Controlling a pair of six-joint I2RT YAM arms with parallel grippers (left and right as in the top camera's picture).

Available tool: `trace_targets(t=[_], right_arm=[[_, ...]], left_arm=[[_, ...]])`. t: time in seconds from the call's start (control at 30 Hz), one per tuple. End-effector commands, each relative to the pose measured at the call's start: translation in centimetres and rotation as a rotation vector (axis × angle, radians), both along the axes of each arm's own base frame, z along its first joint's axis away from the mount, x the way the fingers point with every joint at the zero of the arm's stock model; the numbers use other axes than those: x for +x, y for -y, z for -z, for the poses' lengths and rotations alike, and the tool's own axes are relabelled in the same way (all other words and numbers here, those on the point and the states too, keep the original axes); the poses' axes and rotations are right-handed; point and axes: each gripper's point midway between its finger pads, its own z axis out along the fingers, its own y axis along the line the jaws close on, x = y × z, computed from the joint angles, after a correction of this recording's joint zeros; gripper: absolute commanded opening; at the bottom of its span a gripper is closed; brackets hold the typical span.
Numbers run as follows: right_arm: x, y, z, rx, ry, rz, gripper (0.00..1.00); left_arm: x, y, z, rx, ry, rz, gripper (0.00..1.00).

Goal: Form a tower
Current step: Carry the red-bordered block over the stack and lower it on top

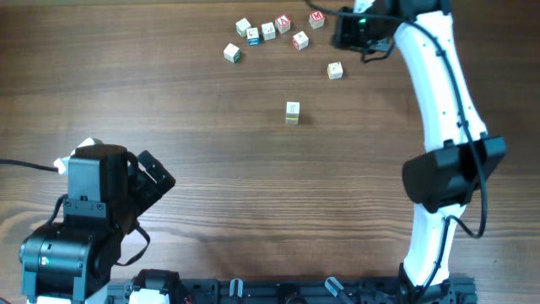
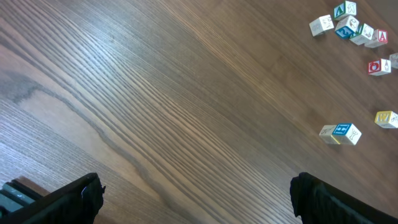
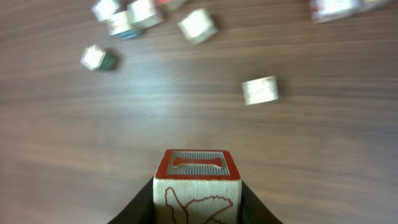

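Note:
The tower (image 1: 292,112) stands mid-table, a one-cube-wide stack of pale letter cubes. In the left wrist view the tower (image 2: 341,132) shows a yellowish base and a blue-marked cube. My right gripper (image 1: 342,29) is at the far side among the loose cubes. In its own view the right gripper (image 3: 196,202) is shut on a red-marked letter cube (image 3: 196,183), with the table blurred below. My left gripper (image 1: 156,181) sits at the near left, away from every cube. Its jaws (image 2: 196,196) stand wide open over bare wood.
Several loose letter cubes (image 1: 268,31) lie in a cluster at the far edge, left of the right gripper. A single cube (image 1: 335,71) sits between the cluster and the tower. The right arm (image 1: 443,127) runs down the right side.

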Motion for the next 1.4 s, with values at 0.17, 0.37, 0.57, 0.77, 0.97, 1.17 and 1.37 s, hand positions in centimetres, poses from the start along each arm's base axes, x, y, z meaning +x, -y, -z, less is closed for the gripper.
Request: trace_targets(t=[0.17,0.37,0.57,0.77,0.97,1.17,1.37], right_arm=[[-6.0,-6.8,9.5,-0.229,-0.183,0.053,0.29],[-6.7,-7.5,14.4,-0.222,-0.210,0.097,0.29],[-5.9,-7.7,15.0,-0.234,-0.160,0.033,0.29],[-6.1,-7.5,15.1,-0.249,-0.165,0.003,0.35],[-6.3,-7.5,15.1,-0.251,-0.171,0.003,0.40],[-6.5,-7.3,15.4,-0.257,-0.184,0.005,0.78],[-7.3,-6.9,17.6,-0.263,-0.205,0.020,0.71]], left_arm=[[0.0,-0.1,0.1,-0.008,-0.001,-0.016,1.00],[0.0,-0.1,0.1,-0.008,-0.001,-0.016,1.00],[0.0,-0.1,0.1,-0.008,-0.001,-0.016,1.00],[0.0,-0.1,0.1,-0.008,-0.001,-0.016,1.00],[0.0,-0.1,0.1,-0.008,-0.001,-0.016,1.00],[0.0,-0.1,0.1,-0.008,-0.001,-0.016,1.00],[0.0,-0.1,0.1,-0.008,-0.001,-0.016,1.00]])
